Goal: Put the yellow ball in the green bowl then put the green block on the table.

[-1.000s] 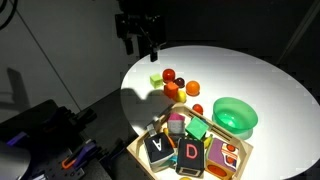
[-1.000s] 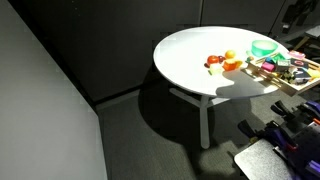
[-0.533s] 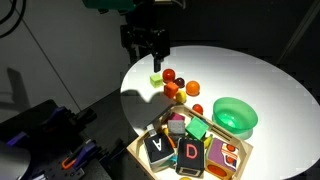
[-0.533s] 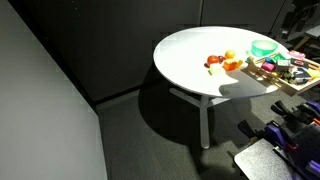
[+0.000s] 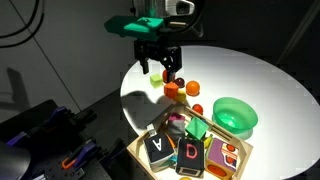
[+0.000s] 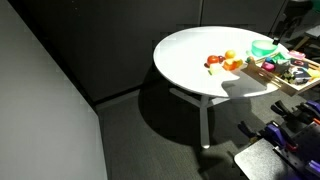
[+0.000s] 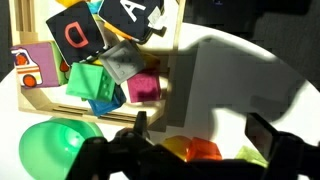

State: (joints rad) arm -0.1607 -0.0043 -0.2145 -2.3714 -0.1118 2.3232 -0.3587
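Note:
The yellow-green cube [image 5: 155,77] lies near the table's left edge, beside the ball cluster. It shows pale yellow-green at the bottom of the wrist view [image 7: 250,156], by one finger. My gripper [image 5: 163,70] is open and empty, hanging well above the cluster. In the wrist view its fingers [image 7: 200,135] straddle a yellow and an orange piece. The green bowl [image 5: 236,116] stands empty on the table [image 5: 250,70], and shows in the wrist view [image 7: 45,150]. The green block [image 5: 197,128] sits in the wooden tray, also seen in the wrist view [image 7: 85,80].
Orange balls [image 5: 172,90] and red balls [image 5: 197,108] lie between the gripper and the bowl. A wooden tray [image 5: 150,160] at the table's front holds dark lettered blocks A and D [image 5: 190,152] and other pieces. The cluster [image 6: 222,63], bowl [image 6: 264,47] and tray [image 6: 285,72] also show in an exterior view.
My gripper has moved right and down, from above the table's back-left edge to well above the ball cluster. It has stayed open. Nothing on the table has moved.

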